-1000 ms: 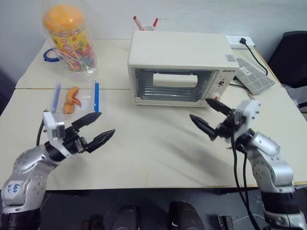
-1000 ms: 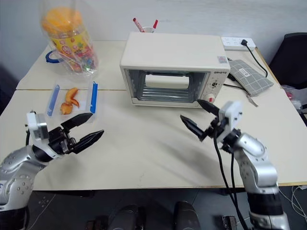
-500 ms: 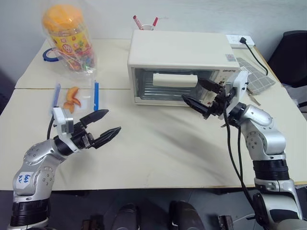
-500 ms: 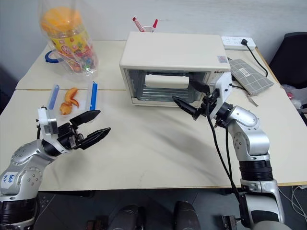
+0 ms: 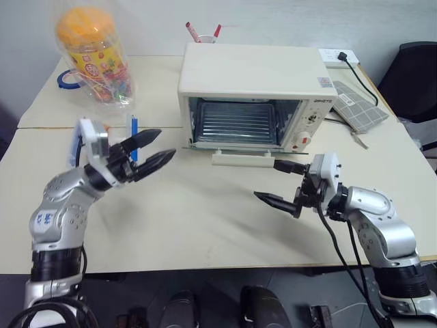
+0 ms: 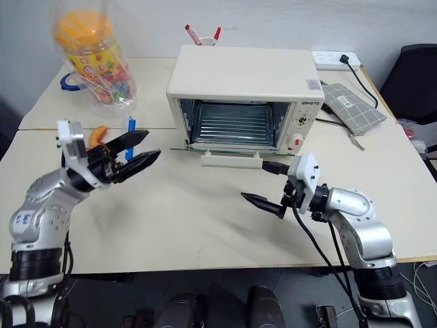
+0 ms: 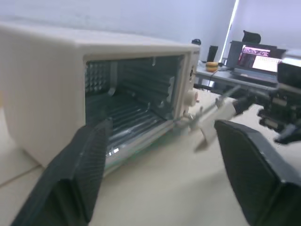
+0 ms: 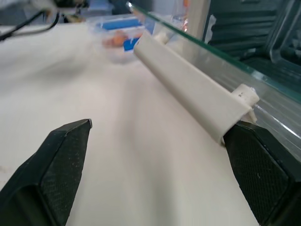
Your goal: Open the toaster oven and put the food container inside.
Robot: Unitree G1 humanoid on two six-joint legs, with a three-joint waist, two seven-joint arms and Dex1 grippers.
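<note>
Right gripper (image 5: pixel 281 182) is nearest, jaws wide apart and empty, just off the end of the handle (image 5: pixel 242 158); the door (image 6: pixel 225 148) is only partly down, so the opening isn't done yet. After that comes the pickup w/ the left gripper (image 5: pixel 151 152): jaws apart, nothing held, raised over the worktop (image 5: pixel 205 219) just in front of the box (image 6: pixel 116 130), which sits left of the oven (image 5: pixel 252 72), partly hidden. Best to drop lower, straddle it btwn the blue clips, close gently, keep it level. Far back stands the jar (image 5: pixel 92 55), out of the way.
</note>
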